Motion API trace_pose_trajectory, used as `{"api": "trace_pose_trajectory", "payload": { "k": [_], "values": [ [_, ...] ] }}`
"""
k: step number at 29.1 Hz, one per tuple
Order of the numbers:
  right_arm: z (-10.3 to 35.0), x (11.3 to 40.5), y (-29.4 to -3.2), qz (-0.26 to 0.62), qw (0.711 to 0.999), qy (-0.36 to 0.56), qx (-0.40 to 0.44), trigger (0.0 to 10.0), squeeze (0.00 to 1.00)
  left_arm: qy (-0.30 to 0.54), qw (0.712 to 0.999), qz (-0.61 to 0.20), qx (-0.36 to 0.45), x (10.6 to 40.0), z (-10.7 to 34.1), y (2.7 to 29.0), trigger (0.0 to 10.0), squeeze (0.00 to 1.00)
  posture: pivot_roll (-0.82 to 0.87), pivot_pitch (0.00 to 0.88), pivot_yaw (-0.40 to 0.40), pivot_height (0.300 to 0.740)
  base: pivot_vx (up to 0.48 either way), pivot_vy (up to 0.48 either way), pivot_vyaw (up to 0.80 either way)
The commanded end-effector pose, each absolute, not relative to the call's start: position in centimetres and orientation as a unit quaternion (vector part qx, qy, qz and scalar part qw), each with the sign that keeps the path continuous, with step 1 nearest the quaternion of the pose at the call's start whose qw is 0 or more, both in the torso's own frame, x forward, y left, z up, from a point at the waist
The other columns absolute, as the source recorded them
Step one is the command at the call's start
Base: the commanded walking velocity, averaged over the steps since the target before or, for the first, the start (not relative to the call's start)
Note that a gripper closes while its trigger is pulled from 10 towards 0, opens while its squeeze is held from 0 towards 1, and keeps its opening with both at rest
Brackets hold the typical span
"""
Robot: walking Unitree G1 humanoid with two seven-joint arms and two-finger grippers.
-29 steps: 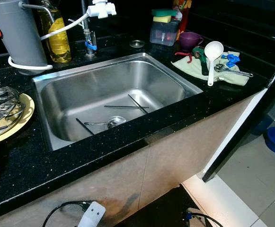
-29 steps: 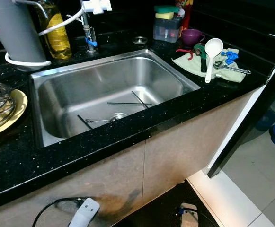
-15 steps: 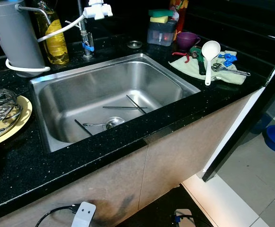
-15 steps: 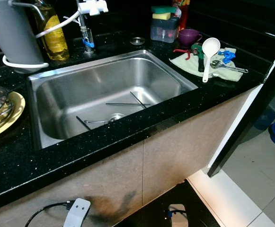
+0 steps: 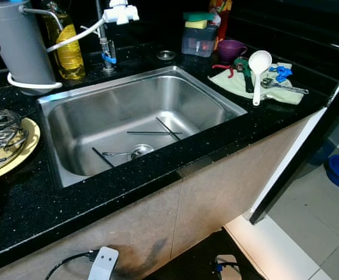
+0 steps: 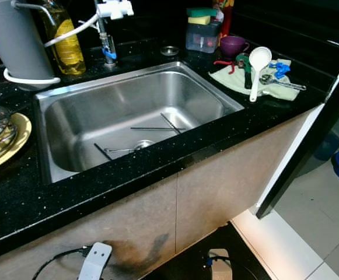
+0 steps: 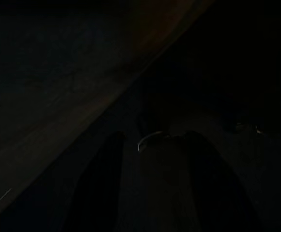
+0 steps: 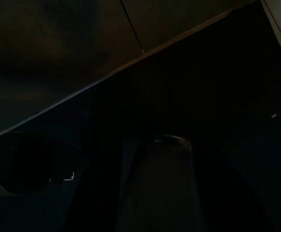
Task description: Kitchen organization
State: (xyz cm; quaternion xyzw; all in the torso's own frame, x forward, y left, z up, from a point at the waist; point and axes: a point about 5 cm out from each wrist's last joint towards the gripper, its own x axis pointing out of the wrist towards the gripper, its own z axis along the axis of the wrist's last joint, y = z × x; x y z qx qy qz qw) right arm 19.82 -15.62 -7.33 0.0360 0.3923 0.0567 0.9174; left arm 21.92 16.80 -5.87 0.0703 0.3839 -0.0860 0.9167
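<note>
Both arms hung idle below the table edge. In the dark wrist views the left pincer [image 7: 152, 193] and right pincer [image 8: 155, 193] each appeared as two dim black fingers with a gap between them, holding nothing (how wide they stood could not be judged with confidence).

The black speckled table [image 5: 35, 204] carried one steel sink [image 5: 70, 99]. In the basin lay one spoon [image 5: 135, 151] at the drain and three thin dark sticks [image 5: 154, 132], two of them crossing.

At 11 o'clock from the sink stood one grey canister [image 5: 18, 44] and one bottle of yellow oil [image 5: 69, 49], just beside each other. At 12 o'clock rose one tap [image 5: 108, 35] with a white fitting. At 1 o'clock sat one clear box [image 5: 198, 39] topped with sponges and one purple cup [image 5: 230, 50]. At 2 o'clock lay one pale cloth [image 5: 233, 84] bearing one white ladle [image 5: 258, 67] and several small tools. At 9 o'clock one yellow plate [image 5: 23, 153] held metal ware.
</note>
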Motion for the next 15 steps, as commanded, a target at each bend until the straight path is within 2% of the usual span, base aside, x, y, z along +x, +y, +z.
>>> {"api": "trace_pose_trajectory", "payload": {
  "k": [1,15],
  "values": [
    [-7.81,18.99,-15.75,0.052,0.912,0.404,0.038,10.0,0.00,0.382,0.919,-0.079,0.066,21.90,-5.88,17.09,10.0,0.00,-0.06,0.161,0.003,0.740,-0.334,0.000,0.00],
    [-7.87,18.86,-15.83,0.053,0.912,0.405,0.039,10.0,0.00,0.380,0.919,-0.084,0.067,21.97,-5.87,16.96,10.0,0.00,-0.06,0.167,-0.002,0.740,-0.346,0.000,0.00]
  ]
}}
